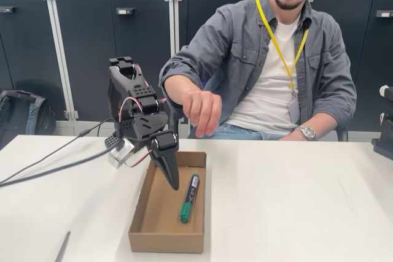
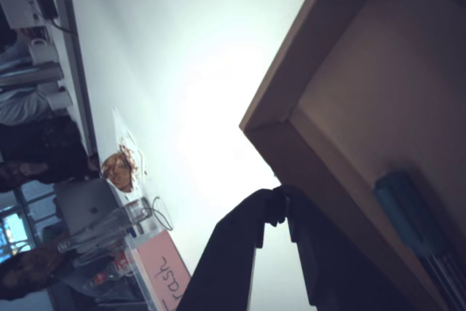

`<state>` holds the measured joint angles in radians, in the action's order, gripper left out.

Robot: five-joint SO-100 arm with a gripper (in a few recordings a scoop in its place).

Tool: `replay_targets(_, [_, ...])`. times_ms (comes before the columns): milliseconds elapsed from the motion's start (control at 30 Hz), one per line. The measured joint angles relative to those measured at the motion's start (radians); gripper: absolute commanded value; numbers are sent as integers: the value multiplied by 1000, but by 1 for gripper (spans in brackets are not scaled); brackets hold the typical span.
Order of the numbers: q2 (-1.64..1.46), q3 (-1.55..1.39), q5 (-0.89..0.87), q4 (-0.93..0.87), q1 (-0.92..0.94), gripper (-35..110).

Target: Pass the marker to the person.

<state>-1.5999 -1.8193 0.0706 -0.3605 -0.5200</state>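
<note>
**Over the box: reach before the grasp**

Near the front edge of the desk (image 1: pixel 295 200), a shallow cardboard box (image 1: pixel 142 225) holds the marker (image 1: pixel 189 197), which lies flat along the box's right wall, green cap toward the front edge. The gripper (image 1: pixel 172 179) points down into the box just left of the marker, apart from it; in the wrist view its fingertips (image 2: pixel 271 209) meet, so the pincer is clenched on nothing. The person (image 1: pixel 276 72) sits behind the far edge, one hand (image 1: pixel 201 111) held out above the box. Judged step: approach. Next, the fingers must part, shift right to straddle the marker, then close.
</note>
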Motion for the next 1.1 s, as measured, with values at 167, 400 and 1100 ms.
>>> replay_targets(167, [0,-2,41,34,0,30])
replay_targets(400, [-61,-163,0,81,34,44])
replay_targets(1100, [15,-60,-793,-767,14,45])
